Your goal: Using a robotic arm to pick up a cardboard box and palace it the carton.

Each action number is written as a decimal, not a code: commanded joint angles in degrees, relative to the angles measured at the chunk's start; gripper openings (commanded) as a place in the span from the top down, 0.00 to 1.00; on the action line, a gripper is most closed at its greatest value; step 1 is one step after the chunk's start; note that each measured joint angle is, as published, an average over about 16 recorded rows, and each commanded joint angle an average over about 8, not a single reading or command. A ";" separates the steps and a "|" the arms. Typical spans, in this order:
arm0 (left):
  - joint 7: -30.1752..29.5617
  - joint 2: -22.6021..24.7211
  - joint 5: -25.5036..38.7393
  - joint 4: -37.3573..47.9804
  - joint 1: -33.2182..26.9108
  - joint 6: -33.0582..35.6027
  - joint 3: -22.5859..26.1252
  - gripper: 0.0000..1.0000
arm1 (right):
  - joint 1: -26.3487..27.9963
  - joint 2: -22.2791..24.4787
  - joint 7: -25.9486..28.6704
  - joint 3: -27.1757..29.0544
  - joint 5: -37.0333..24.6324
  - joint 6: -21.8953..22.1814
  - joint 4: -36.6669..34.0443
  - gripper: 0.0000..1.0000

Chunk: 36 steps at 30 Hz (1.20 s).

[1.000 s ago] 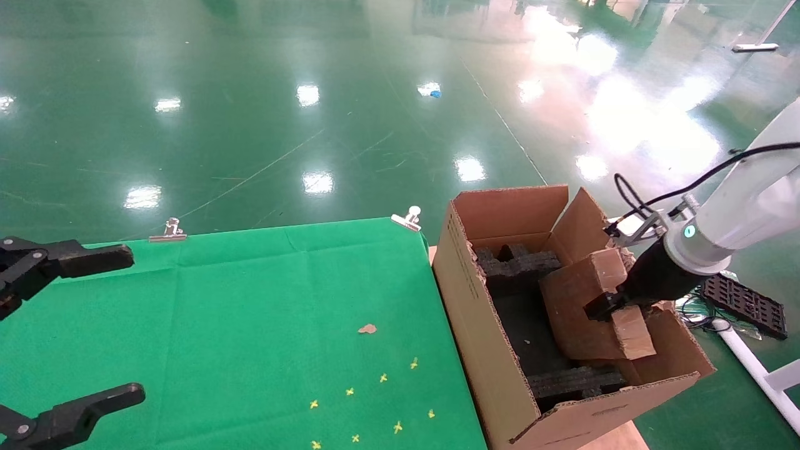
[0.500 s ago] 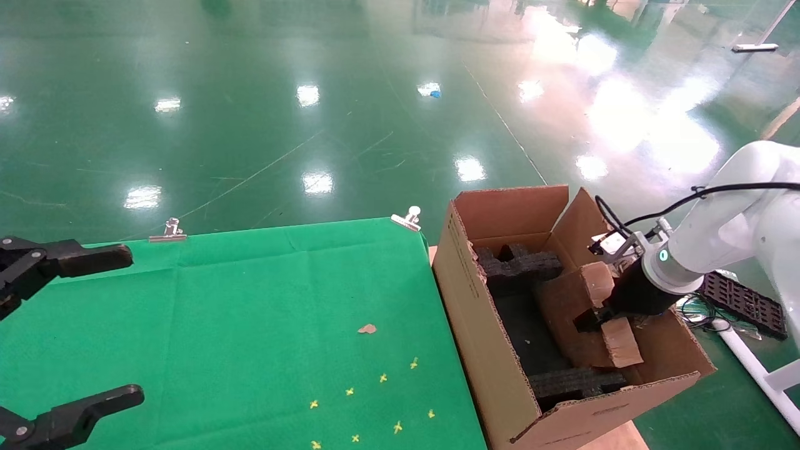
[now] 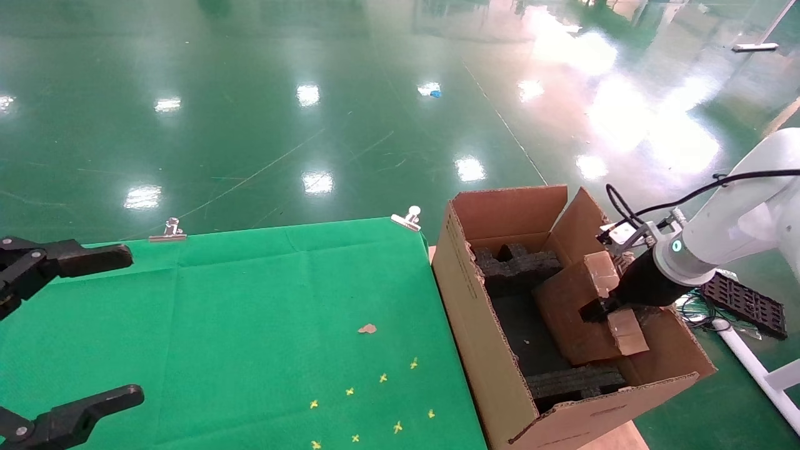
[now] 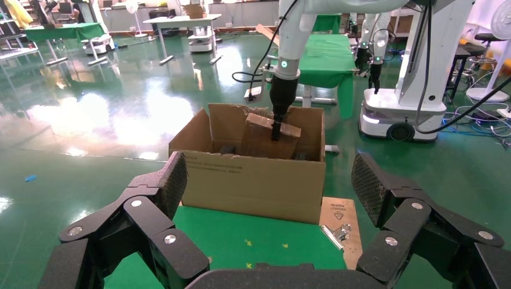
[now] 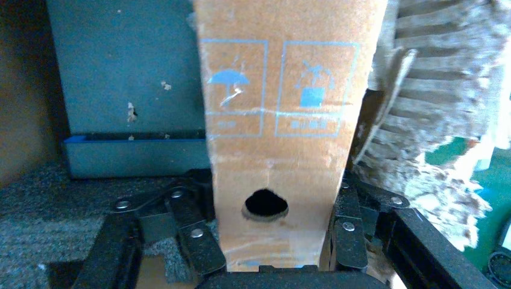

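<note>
**Slim box held tilted inside the carton**

The cardboard box [image 3: 578,312] is inside the carton [image 3: 494,350], in its right half. It leans: its upper narrow end [image 3: 601,265] points up toward the far right flap, and its lower part goes down toward the dark lining at the bottom. In the right wrist view the box [image 5: 283,132] stands between the two fingers [image 5: 196,238], with a round hole [image 5: 266,203] in its narrow side and blue printed symbols above the hole.

The right gripper [image 3: 599,307] is closed on this box, one finger on each wide face, near the right wall of the carton. The white robotic arm [image 3: 728,231] comes in from the right, with a glowing ring [image 3: 675,246] at its wrist and a black cable over it.

The carton stands just beside the right edge of the table with the green cloth [image 3: 250,325]. Black foam blocks [image 3: 515,262] line its far end, and another one [image 3: 575,380] lies at its near end. The edges of the flaps are ragged.

The left gripper [image 3: 94,325] is parked at the left side over the green cloth, with its fingers wide apart and nothing between them. Small yellow marks [image 3: 375,400] are on the cloth near the carton, and metal clips [image 3: 167,231] hold its far edge.
</note>
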 commanded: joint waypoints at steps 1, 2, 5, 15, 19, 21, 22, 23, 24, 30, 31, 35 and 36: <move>0.00 0.00 0.00 0.00 0.00 0.00 0.01 0.00 | 0.48 0.30 -0.26 0.05 0.07 -0.59 0.01 0.00; 0.00 0.00 -0.01 0.00 0.00 0.00 0.01 0.00 | 0.59 0.40 -0.37 0.08 0.12 -0.72 0.01 0.00; 0.01 -0.01 -0.01 0.00 0.00 -0.01 0.02 0.00 | 0.72 0.61 -0.58 0.13 0.19 -0.99 -0.01 0.00; 0.03 -0.02 -0.04 0.00 -0.01 -0.02 0.05 0.00 | 1.05 0.35 -0.49 0.08 0.12 -0.99 -0.16 0.00; 0.03 -0.03 -0.04 0.00 -0.01 -0.03 0.07 0.00 | 1.42 0.19 -0.53 0.05 0.08 -0.86 -0.16 0.00; 0.04 -0.03 -0.05 0.00 -0.02 -0.03 0.07 0.00 | 1.87 0.13 -0.62 0.07 0.10 -0.89 -0.13 0.00; 0.04 -0.03 -0.05 0.00 -0.02 -0.03 0.07 0.00 | 2.28 0.10 -0.71 0.09 0.14 -0.97 -0.10 0.00; 0.04 -0.03 -0.05 0.00 -0.02 -0.03 0.08 0.00 | 2.82 0.09 -0.84 0.12 0.17 -1.10 -0.05 0.00; 0.04 -0.03 -0.06 0.00 -0.02 -0.04 0.08 0.00 | 3.54 0.07 -1.03 0.15 0.21 -1.30 0.03 0.00; 0.05 -0.04 -0.07 0.00 -0.02 -0.04 0.10 0.00 | 10.55 -0.07 -3.28 0.25 0.31 -4.37 0.98 0.00; 0.05 -0.04 -0.07 0.00 -0.02 -0.04 0.10 0.00 | 11.99 -0.08 -3.85 0.27 0.33 -5.41 1.24 0.00; 0.06 -0.05 -0.08 0.00 -0.03 -0.05 0.12 0.00 | 17.55 0.04 -6.42 0.59 0.74 -9.75 2.22 0.00; 0.06 -0.05 -0.08 0.00 -0.03 -0.05 0.12 0.00 | 18.77 0.11 -7.08 0.78 1.00 -10.61 2.41 0.00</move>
